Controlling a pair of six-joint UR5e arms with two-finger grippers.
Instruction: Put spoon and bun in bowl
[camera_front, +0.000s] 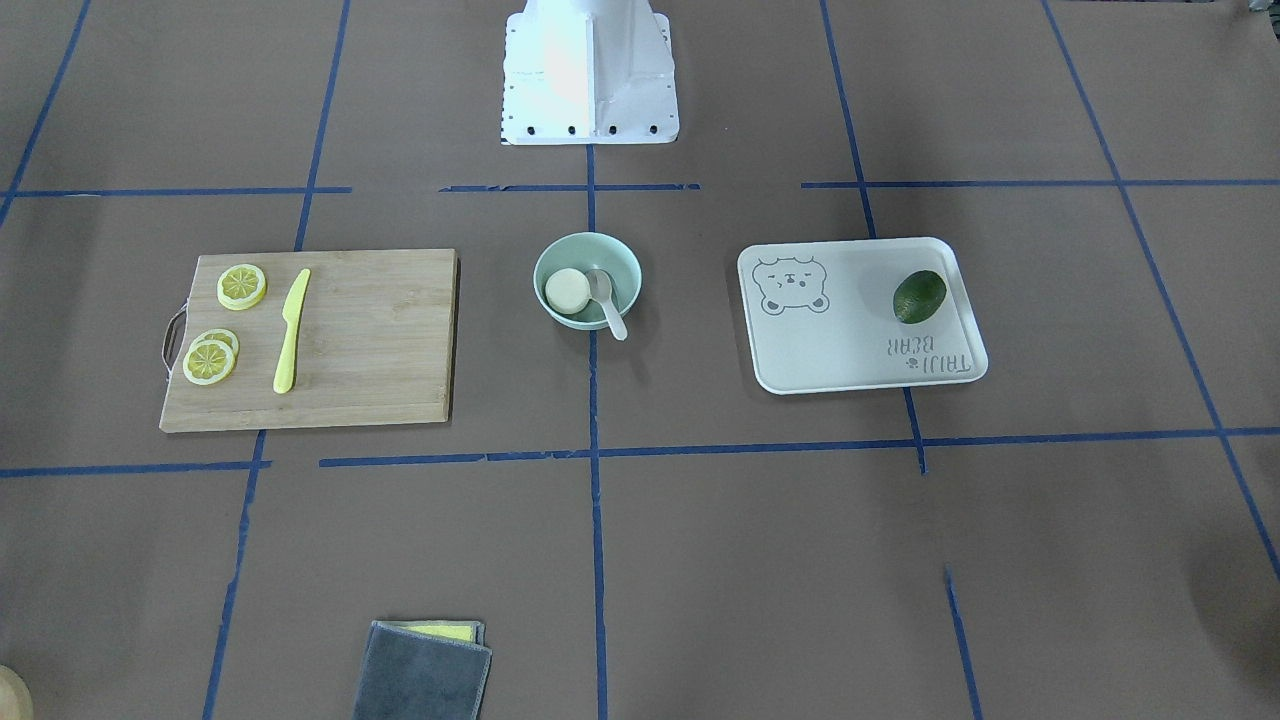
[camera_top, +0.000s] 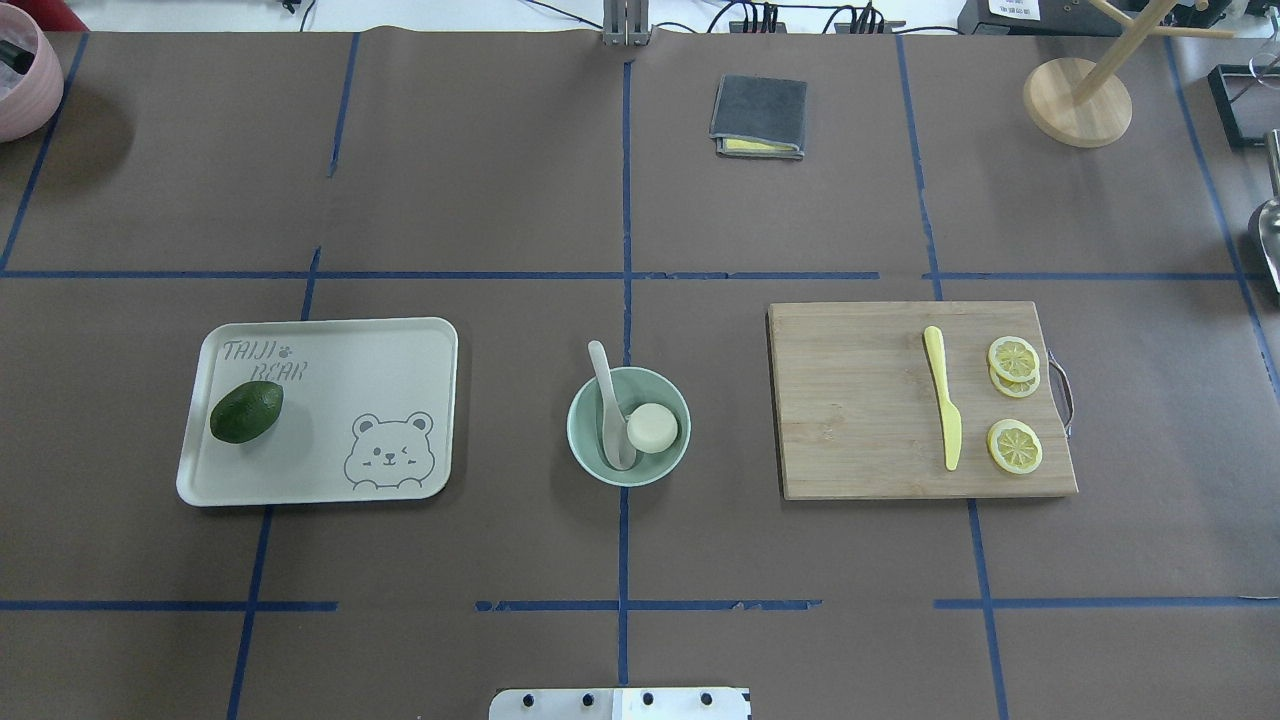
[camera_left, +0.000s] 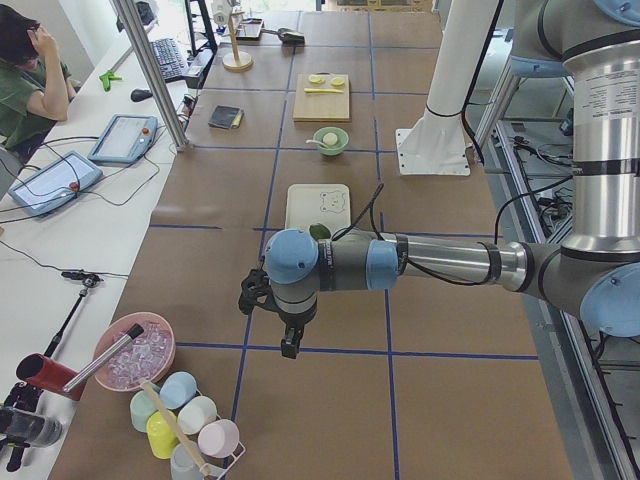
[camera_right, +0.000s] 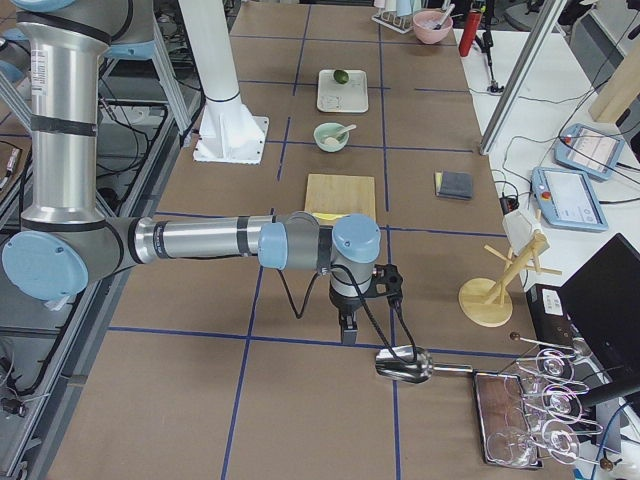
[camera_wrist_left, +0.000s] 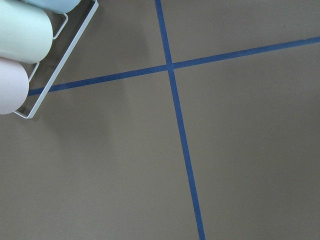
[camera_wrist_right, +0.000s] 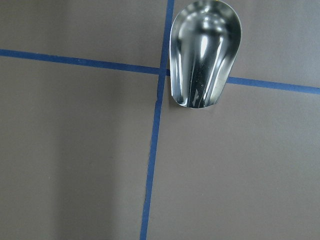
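1. Here, seeing the bun (camera_top: 652, 428) lying inside the bowl (camera_top: 655, 472), with its round beige flat face showing upward.
2. Also seeing the spoon (camera_top: 610, 410) lying in the same bowl, scoop down on the inside, just beside the bun on the robot's left of it. Handle leaning on the far rim and sticking out past it.
3. Finding the bowl standing upright at the table's middle on a blue tape line, between the tray (camera_top: 330, 345) and the cutting board (camera_top: 860, 400), apart from both.
4. Spotting the left gripper (camera_left: 290, 348) hanging fingers-down over the table near the cup rack (camera_left: 190, 420), well apart from the bowl. Showing only in the side view, with the fingers spread apart.
5. Spotting the right gripper (camera_right: 347, 335) hanging above the metal scoop (camera_wrist_right: 204, 52) at the opposite end. Again the fingers being spread apart.
6. Noting the avocado (camera_top: 246, 411) lying on the tray, and the yellow knife (camera_top: 943, 410) and lemon slices (camera_top: 1014, 445) lying on the cutting board.
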